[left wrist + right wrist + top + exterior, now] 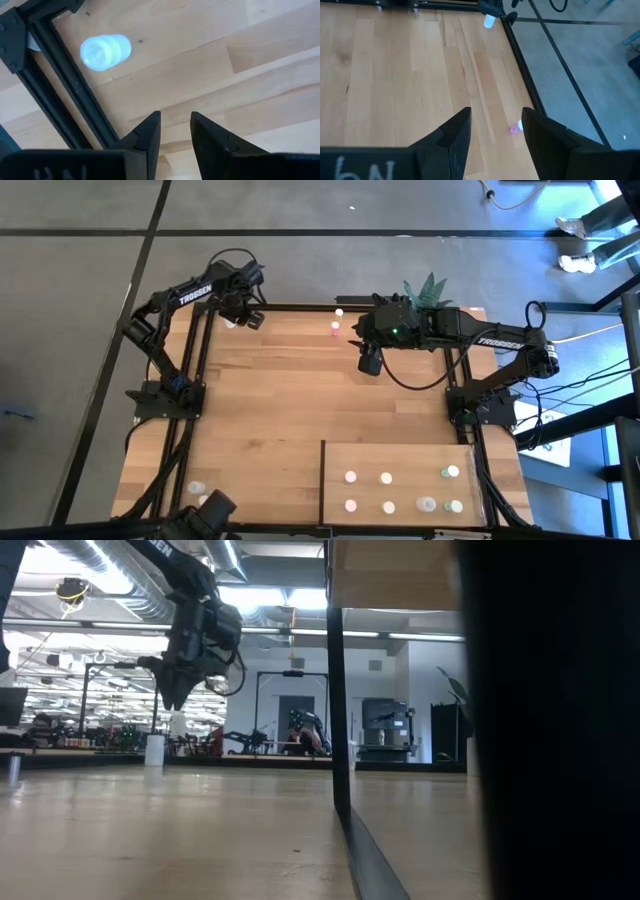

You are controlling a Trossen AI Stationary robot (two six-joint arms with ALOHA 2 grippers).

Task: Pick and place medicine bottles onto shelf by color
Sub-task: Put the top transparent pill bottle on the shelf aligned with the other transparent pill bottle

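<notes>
High view: planked table [300, 380]; pale shelf [400, 455] at the near right corner, bearing seven medicine bottles, among them a white one [351, 476] and a green-tinted one [444, 473]. Two more bottles [197, 489] lie at the near left corner, a pink bottle [335, 331] and a white bottle [339, 311] near the far edge. Left gripper [250, 318] hangs over the far left corner; right gripper [369, 363] hangs over the far middle, beside the pink bottle, holding nothing. Low view: one gripper [172, 695] hangs above a white bottle [154, 749] at the far edge. Left wrist view: fingers [150, 132] narrowly parted, empty; a pale bottle [105, 51] stands upright beside the dark frame rail [65, 85]. Right wrist view: fingers [455, 130] set moderately apart, empty; pink bottle [516, 128] just beside one fingertip, another bottle [489, 21] at the far corner.
</notes>
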